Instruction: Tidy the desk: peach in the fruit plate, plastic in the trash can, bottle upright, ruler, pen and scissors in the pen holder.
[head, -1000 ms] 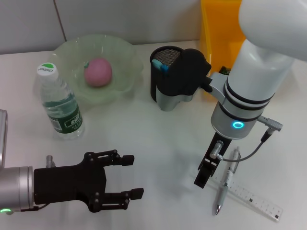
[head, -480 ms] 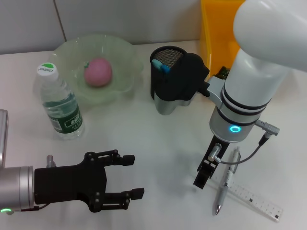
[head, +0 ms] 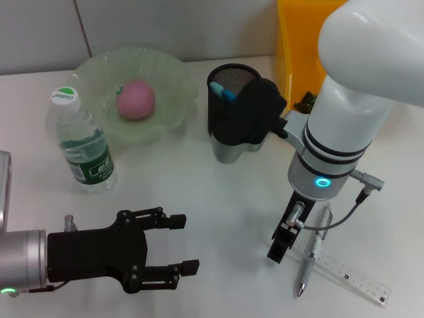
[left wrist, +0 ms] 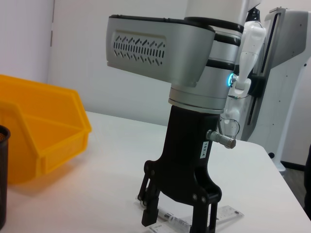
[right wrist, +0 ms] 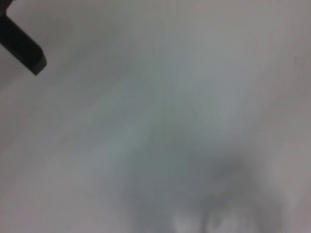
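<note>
Head view: the right gripper (head: 281,246) hangs low over the white desk (head: 218,192), just beside a pen (head: 311,255) that lies across a ruler (head: 344,271) near the desk's front right corner. From this angle only one dark finger shows below the wrist. The left wrist view catches the same gripper (left wrist: 177,213) side-on, fingers (left wrist: 148,206) pointing down and set wide apart, holding nothing, with the pen (left wrist: 175,221) and ruler (left wrist: 221,214) on the desk at their tips. The right wrist view gives only blurred desk surface and a dark finger corner (right wrist: 22,46).

Behind the right arm stands the black mesh holder (head: 228,109), a blue-tipped item (head: 222,91) already inside; the arm's black wrist housing covers part of its right side. A yellow bin (head: 301,46) sits at the back right. At the back left, the peach (head: 136,99) rests in the pale green plate (head: 169,73), and the bottle (head: 79,142) stands upright just in front of it.

The left gripper (head: 182,245) hovers at the front left, fingers spread wide and empty, well apart from everything.
</note>
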Robot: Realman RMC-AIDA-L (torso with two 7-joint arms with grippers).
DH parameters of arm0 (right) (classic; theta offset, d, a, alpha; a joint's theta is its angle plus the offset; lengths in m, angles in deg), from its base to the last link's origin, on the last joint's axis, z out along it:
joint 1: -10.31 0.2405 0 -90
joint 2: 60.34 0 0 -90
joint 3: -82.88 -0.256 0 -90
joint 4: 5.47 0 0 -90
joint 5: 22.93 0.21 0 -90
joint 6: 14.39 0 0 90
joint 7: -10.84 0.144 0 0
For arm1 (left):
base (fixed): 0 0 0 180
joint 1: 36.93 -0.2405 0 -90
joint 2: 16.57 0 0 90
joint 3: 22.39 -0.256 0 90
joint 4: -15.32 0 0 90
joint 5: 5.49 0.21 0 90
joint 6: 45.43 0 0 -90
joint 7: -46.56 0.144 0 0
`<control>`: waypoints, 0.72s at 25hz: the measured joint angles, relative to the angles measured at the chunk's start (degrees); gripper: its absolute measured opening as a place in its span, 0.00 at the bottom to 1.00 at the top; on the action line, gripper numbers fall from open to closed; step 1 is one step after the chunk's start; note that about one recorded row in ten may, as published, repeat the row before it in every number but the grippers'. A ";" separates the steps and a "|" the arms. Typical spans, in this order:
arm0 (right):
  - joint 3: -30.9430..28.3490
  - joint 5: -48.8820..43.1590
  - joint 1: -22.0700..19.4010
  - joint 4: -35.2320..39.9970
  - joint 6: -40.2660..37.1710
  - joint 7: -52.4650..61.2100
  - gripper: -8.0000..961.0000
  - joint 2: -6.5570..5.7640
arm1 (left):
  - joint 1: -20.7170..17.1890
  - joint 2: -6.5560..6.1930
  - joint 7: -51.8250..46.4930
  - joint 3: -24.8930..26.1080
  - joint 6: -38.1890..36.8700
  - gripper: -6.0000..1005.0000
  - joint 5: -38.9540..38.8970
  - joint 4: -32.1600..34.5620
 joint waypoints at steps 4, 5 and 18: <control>0.00 -0.01 -0.18 0.00 0.06 0.12 0.71 0.00 | 0.00 0.00 -0.05 0.00 0.00 0.77 0.00 0.00; 0.00 -0.01 -0.22 0.00 0.06 0.19 0.70 0.00 | 0.00 0.00 -0.06 0.00 0.00 0.77 0.00 0.00; -0.02 0.21 -0.61 -0.69 0.27 0.34 0.55 0.00 | 0.08 0.19 -0.29 0.09 -0.09 0.77 0.00 0.00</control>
